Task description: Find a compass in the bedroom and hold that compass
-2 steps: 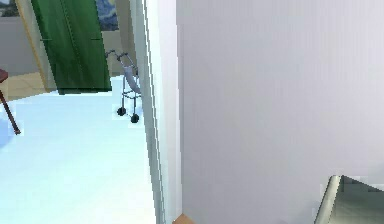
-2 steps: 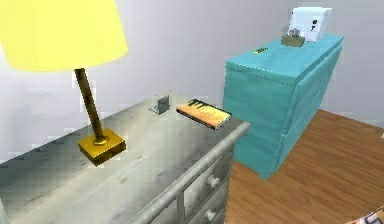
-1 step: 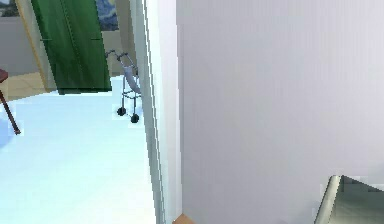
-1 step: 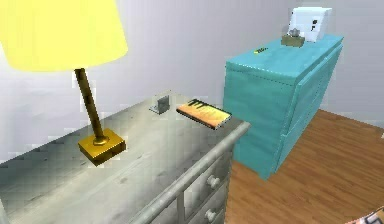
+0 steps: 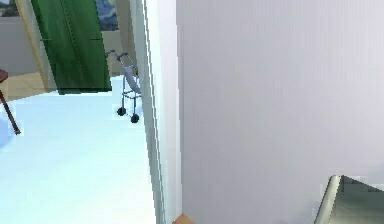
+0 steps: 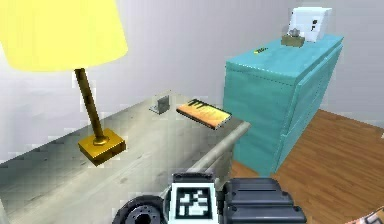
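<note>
Gripper (image 6: 140, 214): right by the near desk edge; you can't tell if it holds anything.
Desk (image 6: 150, 142): a yellow lamp (image 6: 68, 38), then a small grey thing (image 6: 160, 103) (maybe the compass, too tiny to know) beside an orange book (image 6: 206, 113).
Dresser (image 6: 275, 100): blue-green, farther back.

In the arm side view, a lamp (image 6: 62, 35) with a yellow shade is standing on a grey desk (image 6: 50, 175), its square brass base near the middle. An orange book (image 6: 205, 113) is lying at the desk's far end, close to the edge. A teal dresser (image 6: 285, 95) is standing just beyond on a wooden floor (image 6: 340, 160), carrying a white box (image 6: 308, 25). In the forward view, a white wall (image 5: 280, 100) is taking up the right, while a green door or cabinet is standing far off beside a wheeled cart (image 5: 128, 90).
</note>
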Available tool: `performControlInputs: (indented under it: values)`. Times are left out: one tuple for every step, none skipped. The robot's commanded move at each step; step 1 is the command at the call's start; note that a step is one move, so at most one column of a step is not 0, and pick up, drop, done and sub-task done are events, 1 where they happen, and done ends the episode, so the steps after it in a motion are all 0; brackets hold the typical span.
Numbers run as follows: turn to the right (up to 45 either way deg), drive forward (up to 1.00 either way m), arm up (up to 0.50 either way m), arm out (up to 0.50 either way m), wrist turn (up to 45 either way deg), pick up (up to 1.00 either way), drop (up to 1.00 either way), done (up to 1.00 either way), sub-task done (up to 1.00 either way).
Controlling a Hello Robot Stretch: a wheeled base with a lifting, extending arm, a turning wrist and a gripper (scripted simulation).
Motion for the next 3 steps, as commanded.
performControlInputs:
  values:
    - [0.0,0.0,0.0,0.5,0.0,0.0,0.0,0.0,0.0]
    - [0.0,0.0,0.0,0.0,45.0,0.0,0.0,0.0,0.0]
    - [0.0,0.0,0.0,0.0,45.0,0.0,0.0,0.0,0.0]
